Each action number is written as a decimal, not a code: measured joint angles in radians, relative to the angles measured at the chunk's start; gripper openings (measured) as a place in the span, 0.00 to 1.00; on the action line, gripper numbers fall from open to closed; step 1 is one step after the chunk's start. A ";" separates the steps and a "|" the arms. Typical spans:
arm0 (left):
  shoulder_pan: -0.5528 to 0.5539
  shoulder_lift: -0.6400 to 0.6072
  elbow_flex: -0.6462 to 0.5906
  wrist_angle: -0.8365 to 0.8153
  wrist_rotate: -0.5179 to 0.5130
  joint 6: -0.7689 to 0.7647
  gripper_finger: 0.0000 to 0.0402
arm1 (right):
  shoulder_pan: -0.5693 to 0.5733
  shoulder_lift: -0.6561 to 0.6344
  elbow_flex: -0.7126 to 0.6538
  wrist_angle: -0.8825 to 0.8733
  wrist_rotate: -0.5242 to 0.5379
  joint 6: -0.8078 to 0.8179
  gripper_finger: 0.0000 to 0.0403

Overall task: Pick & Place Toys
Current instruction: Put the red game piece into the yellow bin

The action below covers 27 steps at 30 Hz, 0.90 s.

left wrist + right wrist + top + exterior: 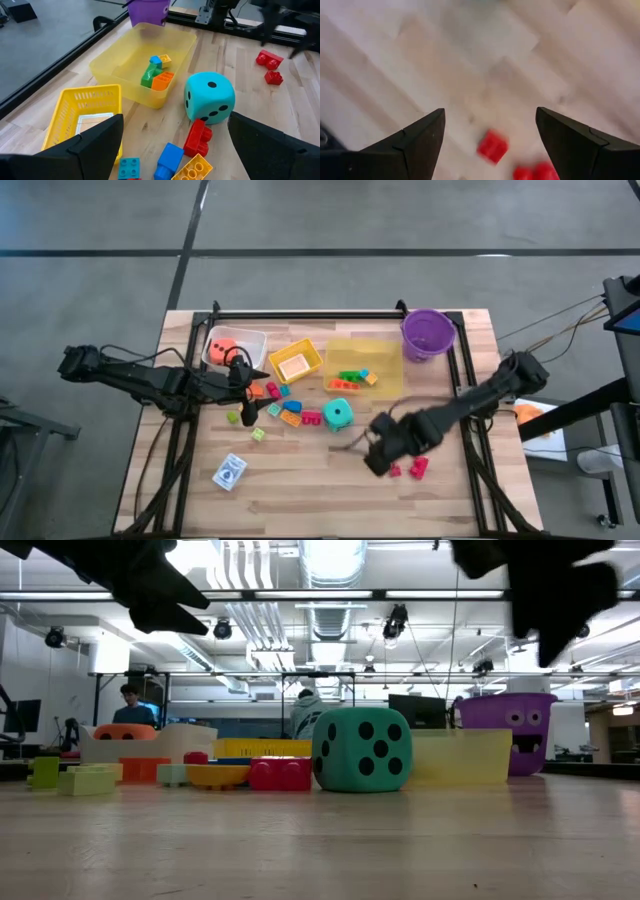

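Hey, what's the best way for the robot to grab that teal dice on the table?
Probably from straight above, closing on two opposite flat sides of the teal dice. It rests flat and upright with its top clear. A red brick sits close against one lower side, so grip the other pair of faces, with the jaws wide, since it is much bulkier than the bricks.

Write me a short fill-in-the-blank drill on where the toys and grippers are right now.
1. The teal die rests on the ____, outside every bin.
2. The orange die lies inside the ____ bin.
3. The open right gripper hovers near two ____ bricks.
4. The left gripper, empty, has its fingers ____.

Missing words: table; clear; red; open
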State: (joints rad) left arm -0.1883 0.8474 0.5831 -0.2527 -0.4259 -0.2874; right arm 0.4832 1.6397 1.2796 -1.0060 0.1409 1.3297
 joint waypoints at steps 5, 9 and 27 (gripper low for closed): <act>0.000 0.000 0.000 -0.001 0.000 0.000 0.89 | 0.094 0.113 0.045 -0.075 -0.035 0.161 0.77; 0.000 0.000 0.000 -0.002 0.000 0.000 0.89 | 0.147 0.191 0.070 -0.089 -0.069 0.247 0.77; 0.000 0.000 0.000 -0.002 0.000 0.001 0.89 | 0.165 0.350 0.053 -0.047 -0.142 0.285 0.76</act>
State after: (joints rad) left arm -0.1879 0.8474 0.5835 -0.2546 -0.4260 -0.2867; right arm 0.6479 1.9900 1.3327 -1.0528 -0.0010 1.6149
